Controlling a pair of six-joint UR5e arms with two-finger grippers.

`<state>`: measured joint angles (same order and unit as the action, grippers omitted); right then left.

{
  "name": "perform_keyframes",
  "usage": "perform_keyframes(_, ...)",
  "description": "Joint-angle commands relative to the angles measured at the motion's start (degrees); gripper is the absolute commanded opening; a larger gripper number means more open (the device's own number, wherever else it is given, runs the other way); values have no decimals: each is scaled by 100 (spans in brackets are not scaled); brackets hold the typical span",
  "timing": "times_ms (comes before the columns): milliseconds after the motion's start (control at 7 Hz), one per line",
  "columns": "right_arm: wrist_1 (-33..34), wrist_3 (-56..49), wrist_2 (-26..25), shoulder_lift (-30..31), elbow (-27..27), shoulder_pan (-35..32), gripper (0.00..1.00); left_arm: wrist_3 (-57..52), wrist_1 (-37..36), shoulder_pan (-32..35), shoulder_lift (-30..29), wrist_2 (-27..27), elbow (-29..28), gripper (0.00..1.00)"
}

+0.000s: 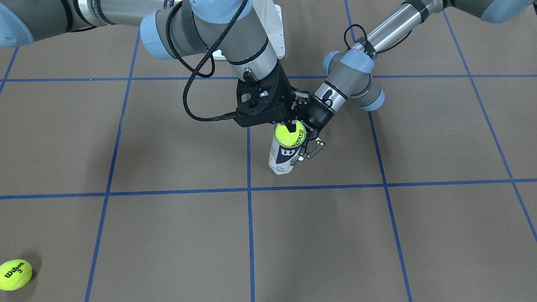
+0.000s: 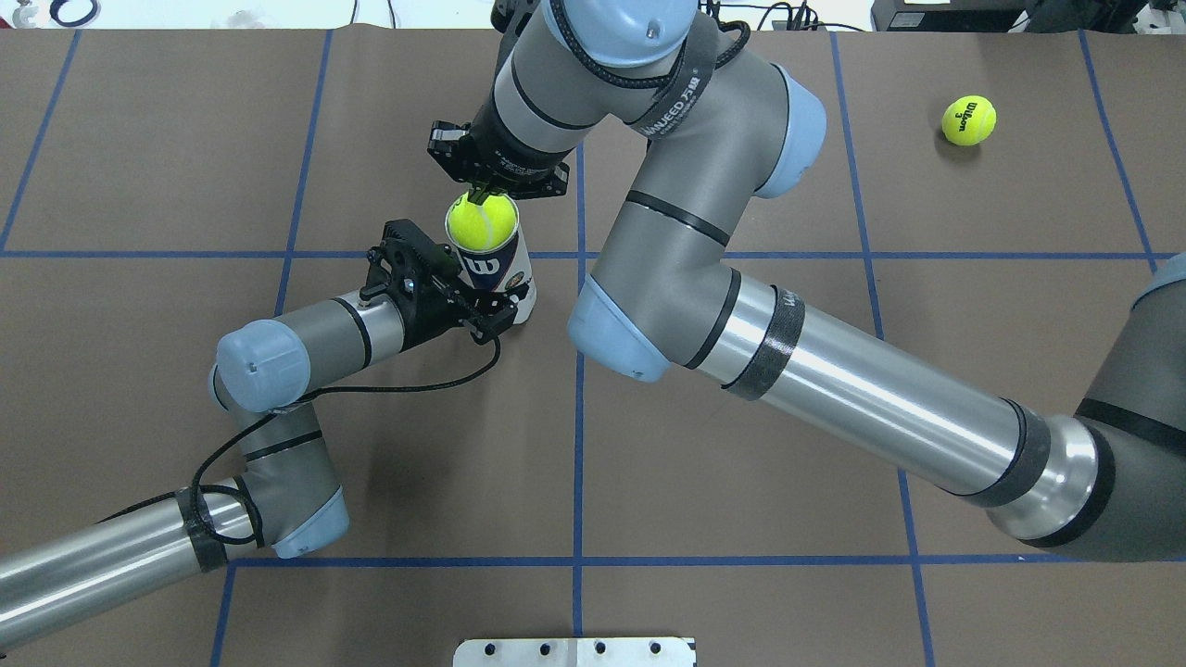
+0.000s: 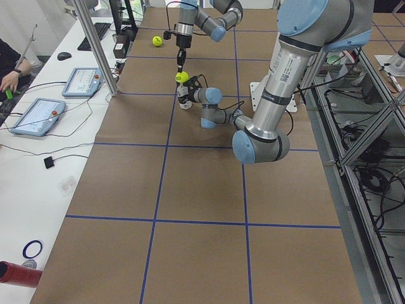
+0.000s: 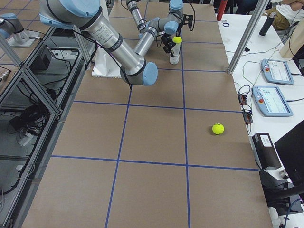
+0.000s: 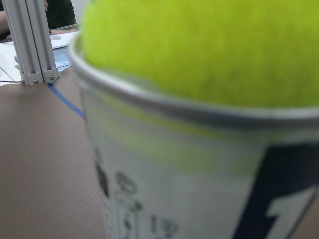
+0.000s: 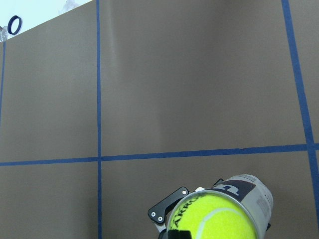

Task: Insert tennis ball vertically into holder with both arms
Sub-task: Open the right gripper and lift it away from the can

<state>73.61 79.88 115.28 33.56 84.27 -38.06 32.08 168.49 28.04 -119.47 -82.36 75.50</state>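
Observation:
The holder [image 1: 282, 162] stands upright near the table's middle, its navy and white label showing [image 2: 508, 278]. A yellow tennis ball [image 1: 289, 133] sits in its open mouth, about half above the rim [image 5: 199, 50]. My left gripper [image 2: 508, 304] comes in at a slant from the side and is shut on the holder's lower body; one of its fingers [image 6: 167, 211] shows beside the tube. My right gripper [image 2: 482, 195] hangs straight above, fingers together, tips touching the top of the ball [image 1: 290, 124].
A second tennis ball [image 2: 968, 120] lies far off on the right arm's side [image 1: 15, 274]. A white base plate [image 2: 574, 651] sits at the robot's edge of the table. Posts, tablets and a person's hand line the far edge [image 3: 9, 79].

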Motion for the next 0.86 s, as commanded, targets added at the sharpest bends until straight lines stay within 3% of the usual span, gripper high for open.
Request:
perform_keyframes(0,4,-8,-6,55,-16,53,0,0,0,0,-6,1,0,73)
perform_keyframes(429,-57,19,56,11,124,-262,0,-9,9,0,3,1,0,73)
perform_keyframes(571,-58,1,221,45,142,-525,57,-9,0,0,3,-8,0,73)
perform_keyframes(714,-49,-138,475,168,133,-901,98,-9,9,0,12,1,0,73)
